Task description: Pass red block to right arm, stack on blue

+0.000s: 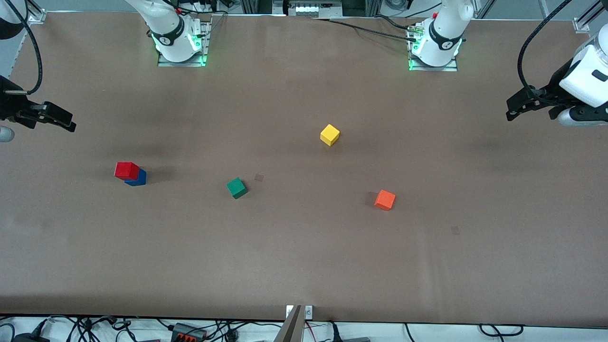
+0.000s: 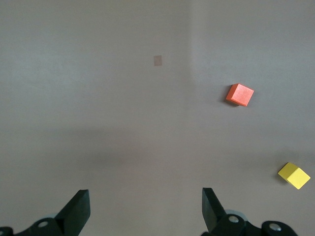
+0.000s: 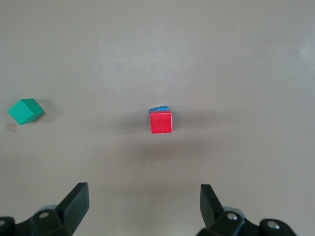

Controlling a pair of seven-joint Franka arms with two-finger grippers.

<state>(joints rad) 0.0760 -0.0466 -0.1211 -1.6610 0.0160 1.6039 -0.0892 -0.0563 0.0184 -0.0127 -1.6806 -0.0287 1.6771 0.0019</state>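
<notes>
The brown counter [image 1: 304, 261] carries everything. The left gripper [image 1: 515, 110] hangs released and empty over its own end of the counter; the right gripper [image 1: 64, 121] likewise over its end, both arms waiting. The red block [image 1: 126, 170] sits stacked on the blue [image 1: 138, 179], with the green cube [image 1: 236, 187] beside them.

I am seeing no words or numbers I can read on the blocks, the arms or the table [image 1: 304, 266].
</notes>
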